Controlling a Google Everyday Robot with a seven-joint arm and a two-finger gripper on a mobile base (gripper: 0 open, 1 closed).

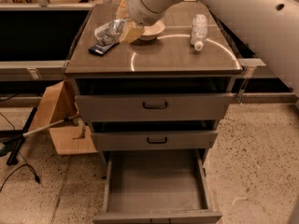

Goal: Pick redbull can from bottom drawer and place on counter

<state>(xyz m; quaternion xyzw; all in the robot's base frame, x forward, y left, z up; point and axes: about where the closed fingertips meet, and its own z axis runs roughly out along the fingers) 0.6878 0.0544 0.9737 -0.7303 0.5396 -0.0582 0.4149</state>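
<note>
The redbull can (pixel 108 32), shiny, silver and dented, is held in my gripper (pixel 120 31) just above the left rear part of the counter (pixel 173 55). The gripper's tan fingers (pixel 132 31) are shut on the can's right side. My white arm comes in from the upper right. The bottom drawer (pixel 156 183) is pulled out below the cabinet, and its wide grey floor is bare.
A dark blue packet (pixel 100 49) lies on the counter just in front of the can. A pale bowl (pixel 153 29) sits behind the gripper. A clear bottle (pixel 199 29) lies at the right. The two upper drawers (pixel 155 105) stand slightly open. A cardboard box (pixel 60 120) stands at the left.
</note>
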